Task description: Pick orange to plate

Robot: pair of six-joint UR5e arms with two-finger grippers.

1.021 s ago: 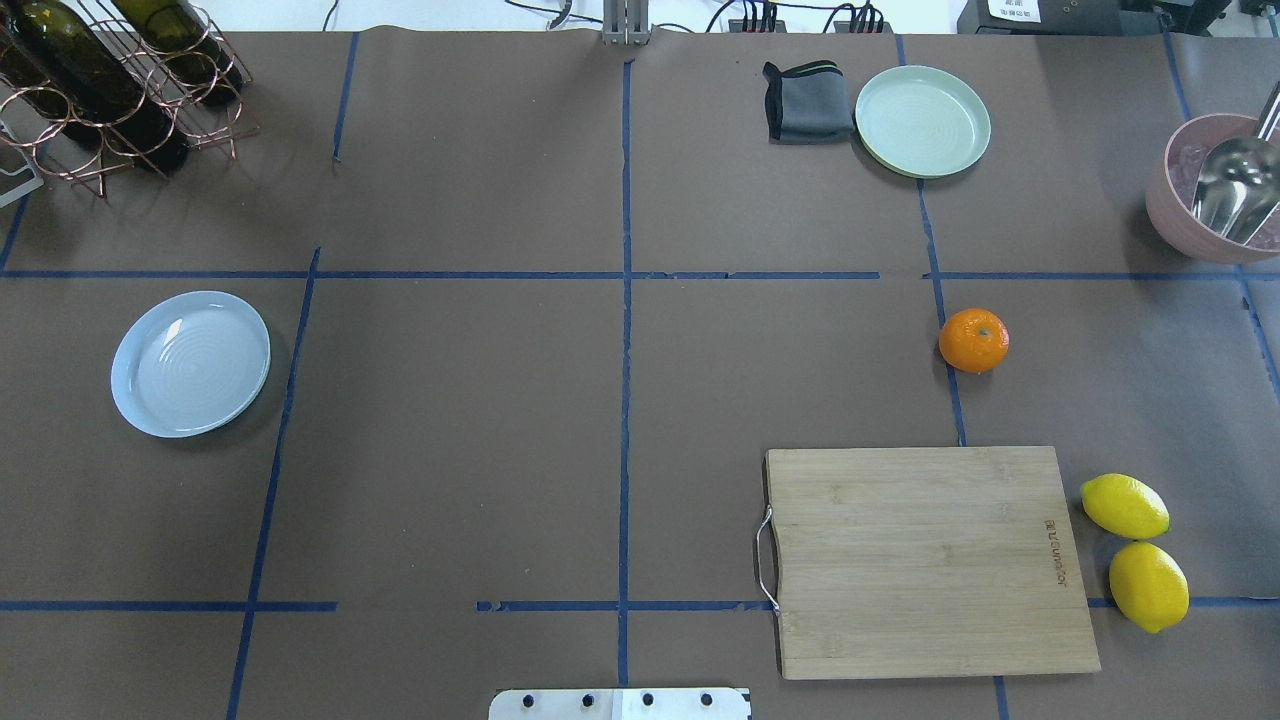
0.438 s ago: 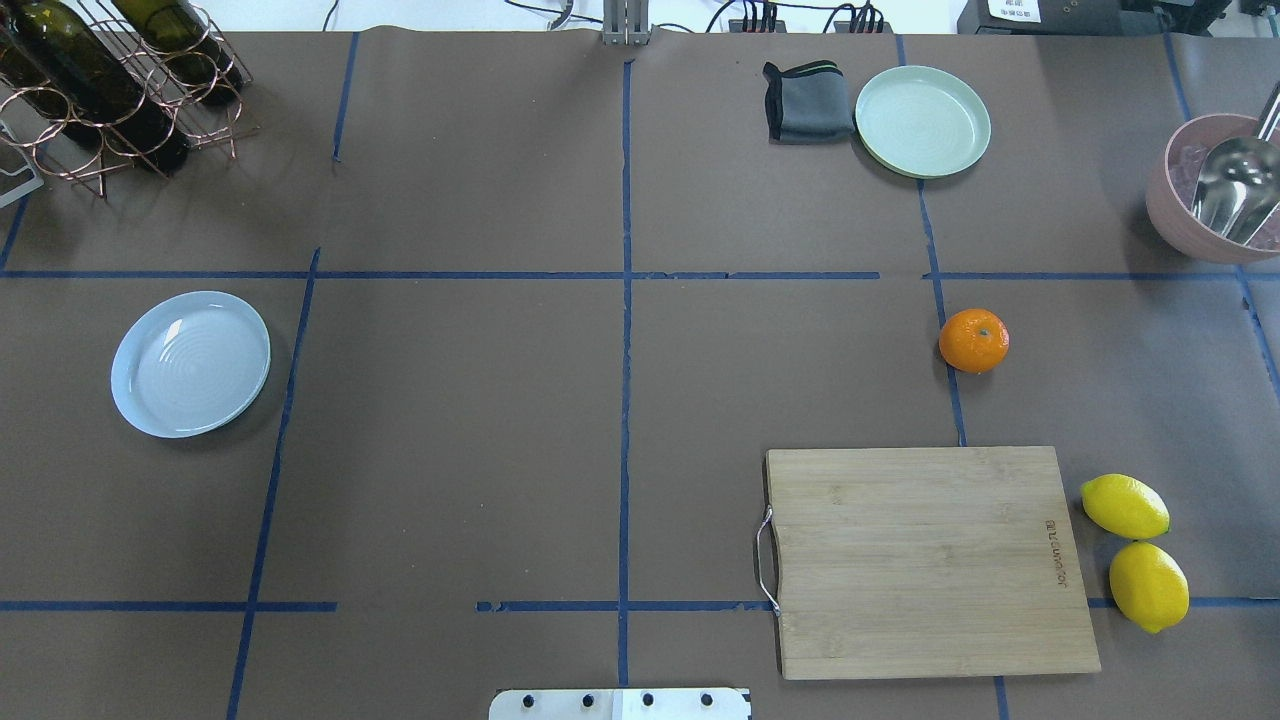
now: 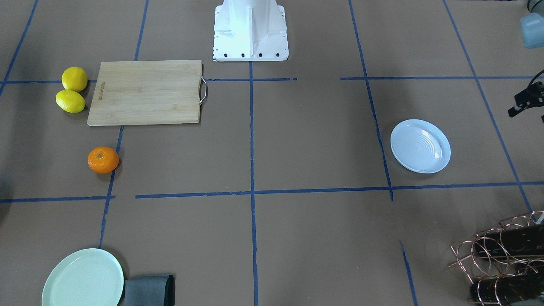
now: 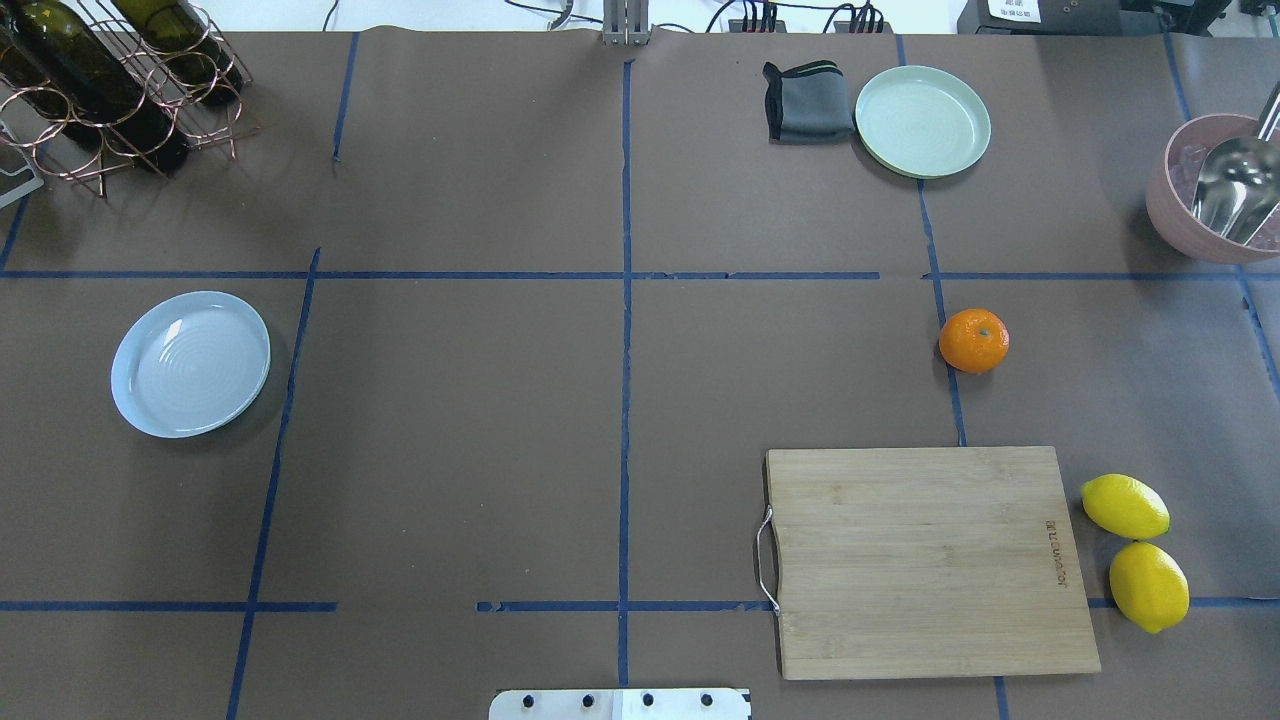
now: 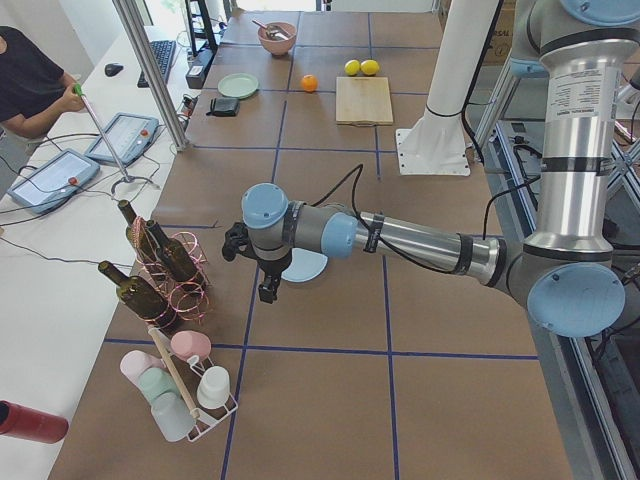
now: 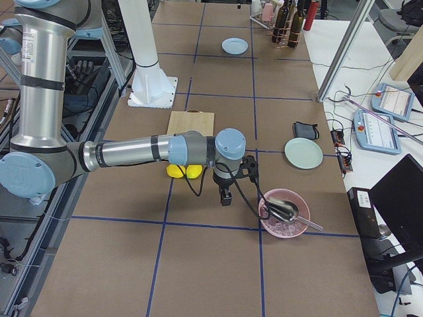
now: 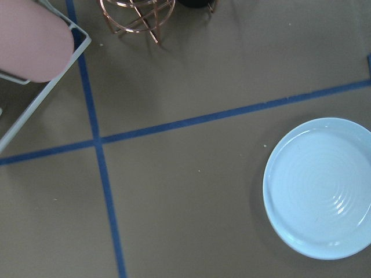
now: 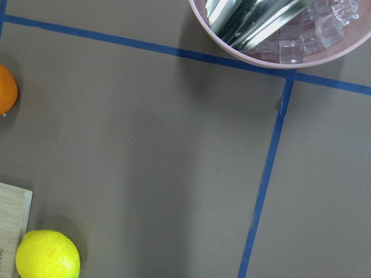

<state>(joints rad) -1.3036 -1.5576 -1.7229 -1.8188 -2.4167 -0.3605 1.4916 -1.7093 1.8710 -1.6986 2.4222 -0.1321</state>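
The orange sits on the brown table, right of centre, just beyond the cutting board; it also shows as the orange and at the left edge as the orange. The bluish-white plate lies bare at the far left, also seen as the plate. My left gripper hangs just beside the plate, pointing down. My right gripper hovers between the lemons and the pink bowl. Neither wrist view shows fingers, but both grippers are open.
A wooden cutting board lies at the front right with two lemons beside it. A mint-green plate and grey cloth sit at the back. A pink bowl with ice and scoop stands far right; a bottle rack back left.
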